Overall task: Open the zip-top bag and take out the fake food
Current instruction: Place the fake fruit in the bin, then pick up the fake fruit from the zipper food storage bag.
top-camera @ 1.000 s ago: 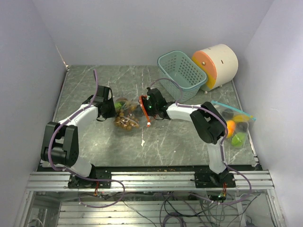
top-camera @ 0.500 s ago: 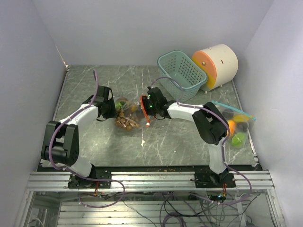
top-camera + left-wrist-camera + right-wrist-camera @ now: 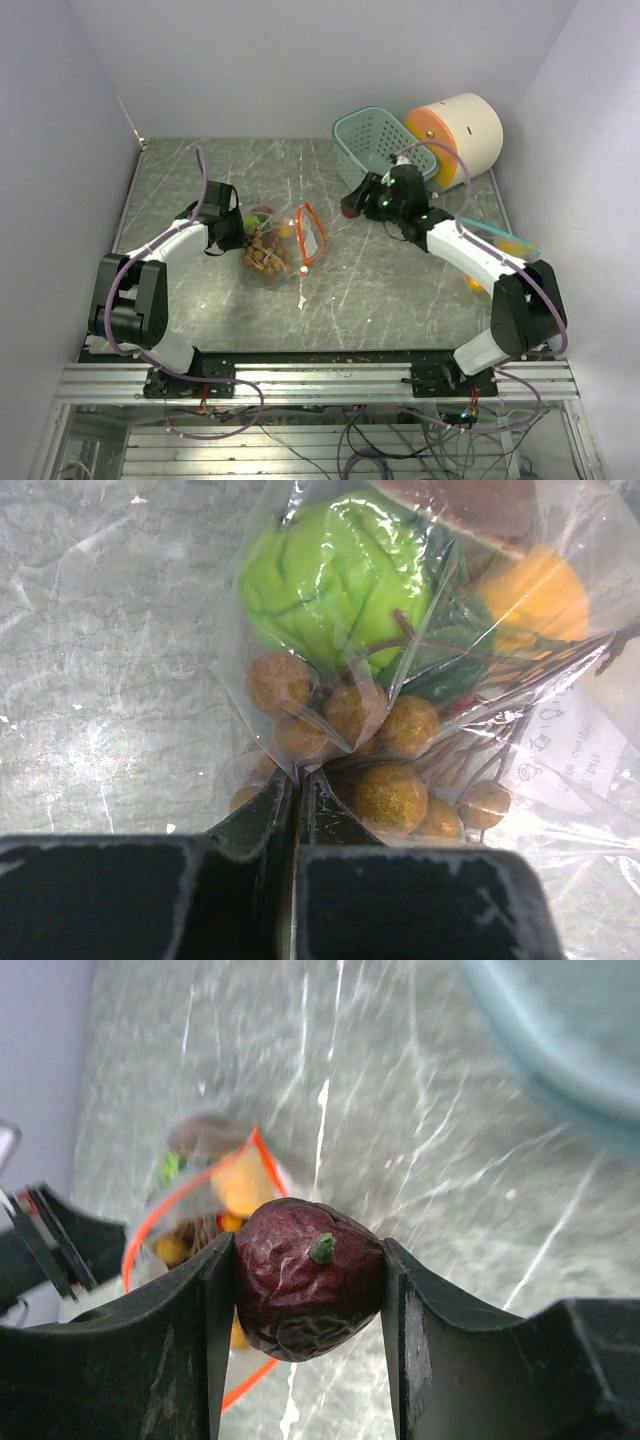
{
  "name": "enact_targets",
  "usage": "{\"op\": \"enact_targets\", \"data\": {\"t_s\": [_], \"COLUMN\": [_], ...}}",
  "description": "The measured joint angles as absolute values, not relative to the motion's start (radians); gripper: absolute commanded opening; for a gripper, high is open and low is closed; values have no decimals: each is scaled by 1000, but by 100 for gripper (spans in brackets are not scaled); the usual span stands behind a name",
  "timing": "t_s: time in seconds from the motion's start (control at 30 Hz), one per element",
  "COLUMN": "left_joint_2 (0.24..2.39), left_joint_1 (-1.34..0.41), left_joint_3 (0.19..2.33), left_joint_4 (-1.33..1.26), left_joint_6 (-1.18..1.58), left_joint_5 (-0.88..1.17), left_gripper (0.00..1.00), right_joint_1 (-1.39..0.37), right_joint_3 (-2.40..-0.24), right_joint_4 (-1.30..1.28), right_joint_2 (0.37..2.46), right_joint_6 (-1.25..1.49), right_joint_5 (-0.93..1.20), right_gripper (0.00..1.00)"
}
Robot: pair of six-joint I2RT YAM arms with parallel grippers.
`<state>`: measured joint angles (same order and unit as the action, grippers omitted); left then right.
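Observation:
The clear zip-top bag lies at table centre-left, its orange-rimmed mouth open toward the right. It holds fake food: a green fruit, several brown balls and an orange piece. My left gripper is shut on the bag's plastic at its left end. My right gripper is shut on a dark red wrinkled toy fruit with a green stem. It holds the fruit above the table, right of the bag and just in front of the basket.
A teal basket stands at the back, with a big cream cylinder with an orange face to its right. A second bag with food lies at the right edge, mostly hidden under my right arm.
My right gripper has pulled out of the bag's mouth and swung right and back toward the basket, carrying the dark red fruit. The left gripper has not moved.

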<state>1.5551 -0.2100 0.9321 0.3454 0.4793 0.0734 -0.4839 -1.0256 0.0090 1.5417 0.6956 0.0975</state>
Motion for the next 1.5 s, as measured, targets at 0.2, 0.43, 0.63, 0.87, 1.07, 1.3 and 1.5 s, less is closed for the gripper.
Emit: {"op": "enact_targets", "data": {"t_s": [0.2, 0.43, 0.63, 0.87, 1.07, 1.3, 1.5], "left_joint_2": [1547, 1542, 1542, 1542, 1542, 1532, 1531], "left_joint_1": [-210, -210, -210, -210, -210, -210, -210], "left_joint_3": [921, 913, 913, 913, 913, 903, 903], "left_joint_4": [335, 326, 326, 326, 326, 317, 317], "left_joint_6": [479, 479, 478, 478, 475, 475, 472], "left_joint_5": [73, 74, 74, 74, 74, 71, 70], "left_gripper": [7, 7, 7, 7, 7, 7, 7], "right_joint_1": [-313, -218, -209, -209, -226, -411, -611], "right_joint_3": [-1231, -1506, -1588, -1588, -1558, -1508, -1436], "right_joint_4": [-68, -140, -224, -276, -294, -301, -308], "right_joint_2": [1573, 1737, 1835, 1825, 1740, 1651, 1655], "right_joint_6": [657, 599, 540, 449, 385, 271, 230], "right_joint_5": [89, 68, 36, 10, -16, -112, -97], "right_gripper": [8, 12, 52, 76, 74, 59, 48]}}
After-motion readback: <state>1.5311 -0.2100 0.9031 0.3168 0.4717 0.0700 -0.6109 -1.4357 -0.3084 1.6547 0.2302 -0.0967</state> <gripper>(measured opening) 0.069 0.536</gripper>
